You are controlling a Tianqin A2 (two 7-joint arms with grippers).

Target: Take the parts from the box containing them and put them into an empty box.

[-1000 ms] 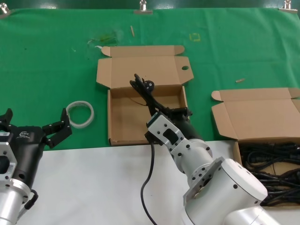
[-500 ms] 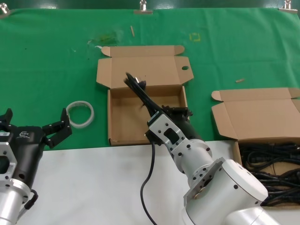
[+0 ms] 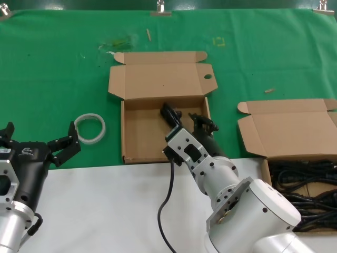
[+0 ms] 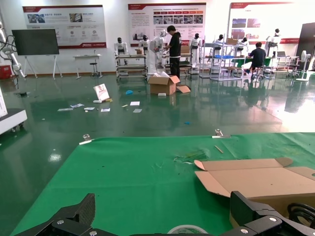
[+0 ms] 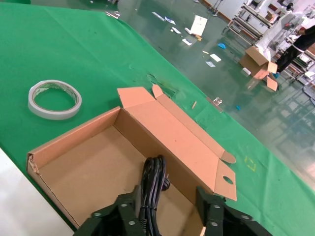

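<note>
- The cable bundle [image 5: 151, 184], at centre frame, sits low inside the empty box [image 3: 136, 138]; it looks light and floppy, best pinched mid-fold.
- My right claw [image 3: 187, 120] is opening around it; I judge release is under way.
- More parts [image 3: 308, 184] lie lower right.
- My left claw [image 3: 37, 142] hangs spread, holding nothing, lower left.
</note>
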